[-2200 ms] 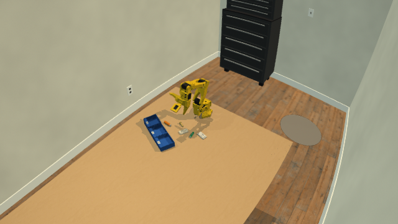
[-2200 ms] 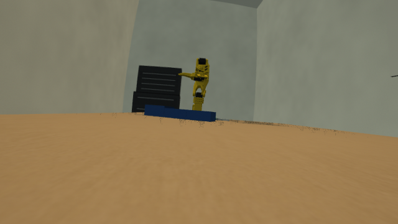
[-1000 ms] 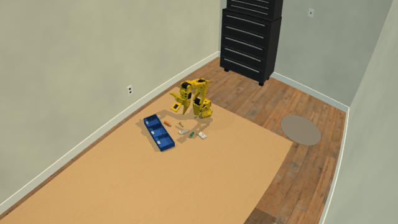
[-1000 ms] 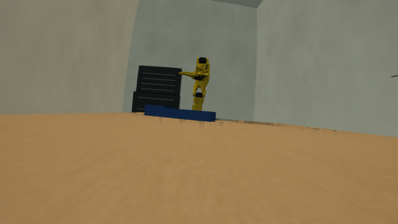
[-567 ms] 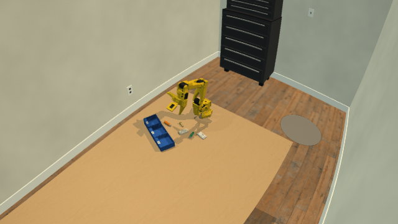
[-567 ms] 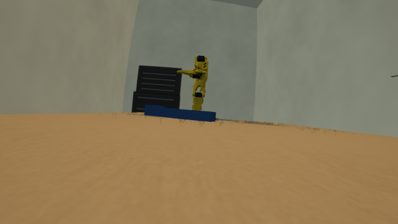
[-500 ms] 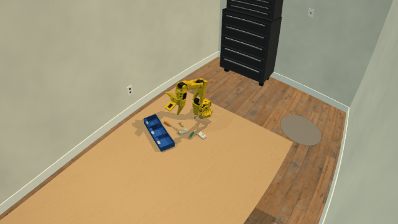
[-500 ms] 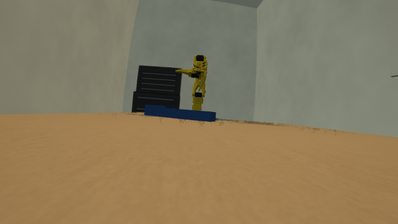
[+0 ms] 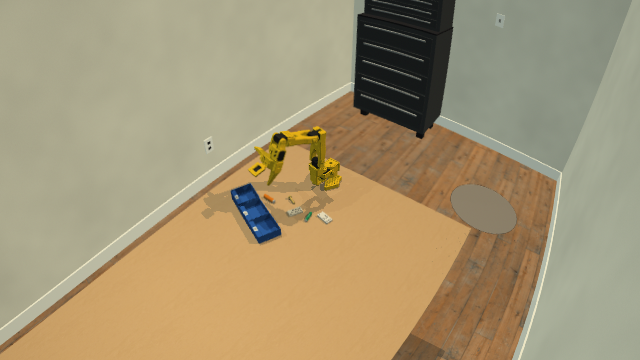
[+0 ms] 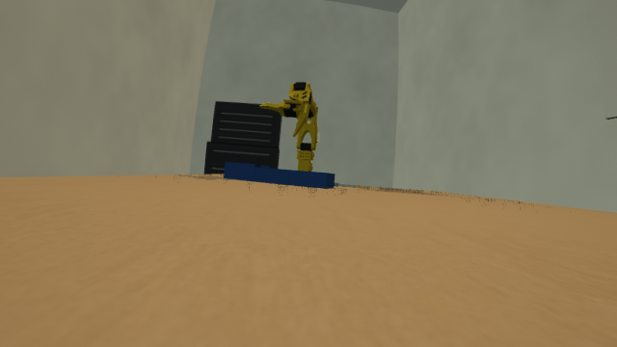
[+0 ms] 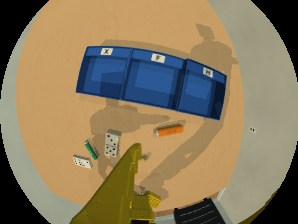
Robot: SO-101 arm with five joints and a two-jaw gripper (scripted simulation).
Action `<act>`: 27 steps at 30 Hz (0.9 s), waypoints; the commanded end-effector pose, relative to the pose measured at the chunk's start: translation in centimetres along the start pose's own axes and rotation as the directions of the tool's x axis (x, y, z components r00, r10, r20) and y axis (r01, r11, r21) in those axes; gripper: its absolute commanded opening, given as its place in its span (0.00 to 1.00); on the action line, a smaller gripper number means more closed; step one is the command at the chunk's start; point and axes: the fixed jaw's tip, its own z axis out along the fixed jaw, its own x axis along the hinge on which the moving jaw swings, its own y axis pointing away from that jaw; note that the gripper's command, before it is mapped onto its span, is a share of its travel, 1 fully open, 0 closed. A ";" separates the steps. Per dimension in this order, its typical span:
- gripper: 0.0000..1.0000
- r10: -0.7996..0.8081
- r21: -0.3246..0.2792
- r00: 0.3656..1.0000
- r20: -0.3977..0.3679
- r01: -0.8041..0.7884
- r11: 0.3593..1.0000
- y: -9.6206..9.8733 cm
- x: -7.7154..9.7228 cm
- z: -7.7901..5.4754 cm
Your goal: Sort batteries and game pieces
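My gripper point(image 9: 263, 165) point(image 10: 279, 120) is wide open and empty, high above the table on the arm side of the bins. An orange battery point(image 9: 269, 198) point(image 11: 170, 131) lies beside the bins. A green battery point(image 9: 308, 216) point(image 11: 91, 150) lies between two white dominoes: the larger-looking one point(image 9: 295, 212) point(image 11: 112, 143) and an outer one point(image 9: 324, 217) point(image 11: 82, 162). The blue bin marked X point(image 9: 265, 228) point(image 11: 102, 75) and the bin marked H point(image 9: 244, 192) point(image 11: 199, 95) look empty and stand at opposite ends of a row.
A blue bin marked F point(image 11: 152, 82) stands between X and H. A small brass-coloured piece point(image 9: 291, 200) point(image 11: 145, 156) lies near the larger-looking domino, mostly hidden by the finger in the wrist view. A black drawer cabinet point(image 9: 392, 75) stands beyond the arm.
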 end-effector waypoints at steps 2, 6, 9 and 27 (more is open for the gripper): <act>1.00 0.004 0.013 0.998 0.065 -0.005 1.000 -0.5 -1.1 -0.7; 1.00 0.004 0.013 0.998 0.065 -0.005 1.000 -0.5 -1.1 -0.7; 1.00 0.004 0.013 0.998 0.065 -0.005 1.000 -0.5 -1.1 -0.7; 1.00 0.007 0.025 0.996 0.090 -0.009 1.000 -1.0 -1.4 -0.8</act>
